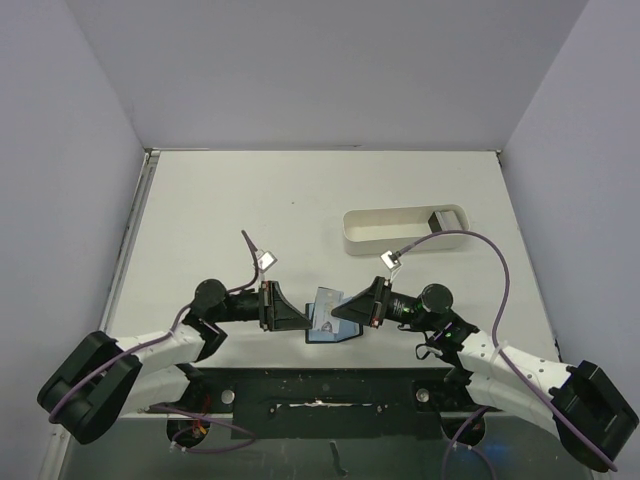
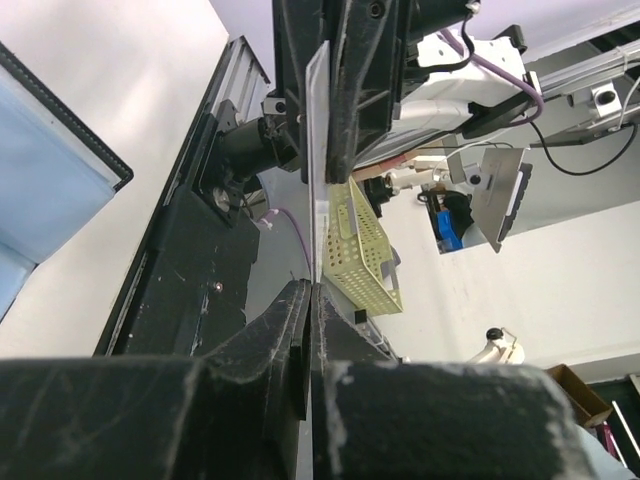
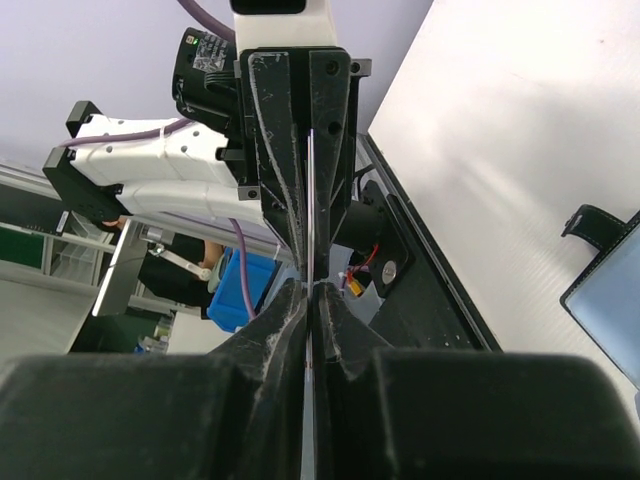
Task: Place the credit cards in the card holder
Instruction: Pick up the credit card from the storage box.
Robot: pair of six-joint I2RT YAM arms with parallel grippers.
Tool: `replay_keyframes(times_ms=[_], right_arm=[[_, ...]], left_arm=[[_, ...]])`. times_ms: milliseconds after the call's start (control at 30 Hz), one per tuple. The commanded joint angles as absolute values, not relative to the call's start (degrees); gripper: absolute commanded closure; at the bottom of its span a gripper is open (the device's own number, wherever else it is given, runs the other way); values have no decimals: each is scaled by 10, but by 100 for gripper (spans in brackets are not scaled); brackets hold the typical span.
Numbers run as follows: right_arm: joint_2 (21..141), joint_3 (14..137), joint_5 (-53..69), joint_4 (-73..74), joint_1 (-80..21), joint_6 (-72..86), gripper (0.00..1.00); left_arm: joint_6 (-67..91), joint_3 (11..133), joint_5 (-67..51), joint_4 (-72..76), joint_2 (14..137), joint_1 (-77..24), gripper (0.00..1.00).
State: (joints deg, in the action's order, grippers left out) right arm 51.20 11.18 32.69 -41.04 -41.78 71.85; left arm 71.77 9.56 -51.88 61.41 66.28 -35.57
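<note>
White surface (image 1: pixel 250 200), walled in pale lavender. Low centre of the top view, left to right: left fingers (image 1: pixel 300 320) clenched on one end of a credit card (image 1: pixel 325 303), which is held roughly flat over the open card holder (image 1: pixel 335 335); right fingers (image 1: pixel 342 314) clenched on its other end. The double grip probably steadies the card for aiming at a pocket. Upper right: white tray (image 1: pixel 400 240).

The credit card (image 1: pixel 325 301) is showing pale grey between the black left hand (image 1: pixel 307 321) and black right hand (image 1: pixel 340 312), the card holder (image 2: pixel 50 170) is showing light blue lining inside a black border, the oval tray (image 1: pixel 395 242) and counter (image 1: pixel 250 200) are looking white, and purple cables (image 1: pixel 500 270) are standing out against white arms (image 1: pixel 150 346).
</note>
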Motion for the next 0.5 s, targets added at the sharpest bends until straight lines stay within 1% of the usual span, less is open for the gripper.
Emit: replay_keyframes(times_ms=[0, 33, 100, 167, 267, 300, 433, 467], right_arm=[[512, 121, 360, -420, -425, 711, 91], [511, 125, 357, -404, -424, 707, 85], [507, 138, 346, -361, -424, 691, 79], [501, 143, 338, -343, -425, 683, 76], [499, 147, 328, -333, -424, 682, 75], [499, 152, 323, -322, -425, 678, 75], [493, 153, 311, -294, -423, 669, 88], [489, 155, 307, -278, -422, 664, 90]], left_arm=[[715, 102, -483, 641, 636, -354, 100], [715, 102, -481, 638, 631, -354, 100], [710, 102, -476, 617, 624, -354, 100], [695, 105, -468, 585, 619, -354, 100], [676, 107, -454, 551, 614, -354, 100], [674, 108, -451, 550, 616, -354, 100], [669, 114, -447, 541, 622, -354, 100], [665, 117, -446, 529, 622, -354, 100]])
